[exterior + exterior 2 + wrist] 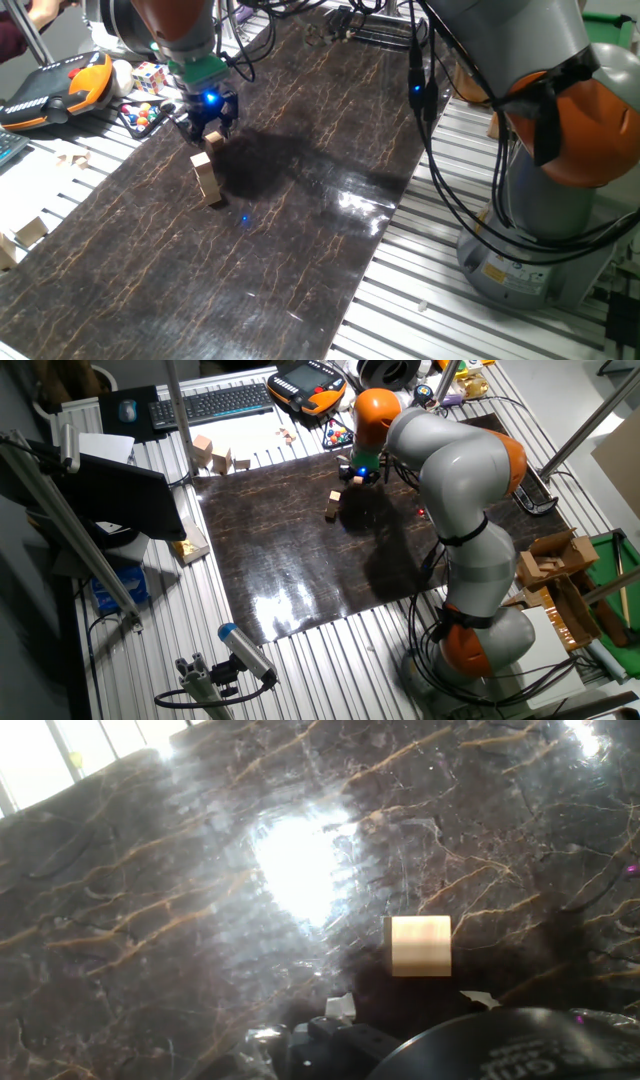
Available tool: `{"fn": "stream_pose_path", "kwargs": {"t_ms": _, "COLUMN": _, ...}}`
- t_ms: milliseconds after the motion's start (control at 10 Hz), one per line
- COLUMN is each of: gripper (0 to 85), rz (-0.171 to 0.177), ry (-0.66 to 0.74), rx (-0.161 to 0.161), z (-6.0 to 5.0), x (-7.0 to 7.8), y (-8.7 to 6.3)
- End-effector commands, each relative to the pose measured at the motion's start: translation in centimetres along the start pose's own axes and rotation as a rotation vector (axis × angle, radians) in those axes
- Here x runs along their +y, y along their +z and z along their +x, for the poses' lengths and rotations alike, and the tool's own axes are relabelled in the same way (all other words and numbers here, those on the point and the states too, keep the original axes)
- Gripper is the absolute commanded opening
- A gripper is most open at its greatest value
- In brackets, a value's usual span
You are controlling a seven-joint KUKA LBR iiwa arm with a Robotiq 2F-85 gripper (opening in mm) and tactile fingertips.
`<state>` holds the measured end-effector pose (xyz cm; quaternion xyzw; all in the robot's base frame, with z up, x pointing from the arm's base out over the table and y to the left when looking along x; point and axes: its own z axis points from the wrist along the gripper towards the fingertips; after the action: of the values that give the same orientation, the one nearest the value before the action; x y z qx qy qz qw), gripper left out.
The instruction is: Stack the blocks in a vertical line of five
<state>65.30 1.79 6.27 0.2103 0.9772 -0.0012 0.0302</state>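
Hovering above the dark marble-patterned mat (pixel 300 200), the gripper (pixel 211 127) is part open and holds nothing, one small tan wooden block (pixel 214 137) below it on the surface. Stack of blocks (pixel 206 177) stands upright on the mat just at the gripper's 6 o'clock in one fixed view, count not certain; the hand view shows a block top (pixel 420 945). Rubik's cube (pixel 150 76) sits off the mat at 10 o'clock.
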Motion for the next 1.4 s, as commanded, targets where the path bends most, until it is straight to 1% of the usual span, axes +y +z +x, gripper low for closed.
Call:
{"fn": "stream_pose_path", "kwargs": {"t_ms": 0, "gripper": 54.7, "rz": -0.011, "ry": -0.001, "rx": 0.005, "z": 0.0, "x": 0.0, "y": 0.0}}
{"fn": "stream_pose_path", "kwargs": {"t_ms": 100, "gripper": 54.7, "rz": -0.018, "ry": 0.004, "rx": 0.015, "z": 0.0, "x": 0.0, "y": 0.0}}
{"fn": "stream_pose_path", "kwargs": {"t_ms": 200, "gripper": 54.7, "rz": -0.007, "ry": -0.001, "rx": 0.015, "z": 0.0, "x": 0.0, "y": 0.0}}
{"fn": "stream_pose_path", "kwargs": {"t_ms": 300, "gripper": 54.7, "rz": -0.011, "ry": -0.005, "rx": 0.017, "z": 0.0, "x": 0.0, "y": 0.0}}
{"fn": "stream_pose_path", "kwargs": {"t_ms": 400, "gripper": 54.3, "rz": -0.003, "ry": -0.027, "rx": 0.013, "z": 0.0, "x": 0.0, "y": 0.0}}
{"fn": "stream_pose_path", "kwargs": {"t_ms": 800, "gripper": 54.7, "rz": 0.006, "ry": -0.031, "rx": -0.003, "z": -0.9, "x": -1.1, "y": 0.3}}
{"fn": "stream_pose_path", "kwargs": {"t_ms": 1100, "gripper": 54.3, "rz": -0.013, "ry": -0.033, "rx": 0.005, "z": -1.6, "x": -1.0, "y": 1.5}}
{"fn": "stream_pose_path", "kwargs": {"t_ms": 1300, "gripper": 54.3, "rz": -0.008, "ry": -0.035, "rx": 0.001, "z": -1.8, "x": -1.1, "y": 1.5}}
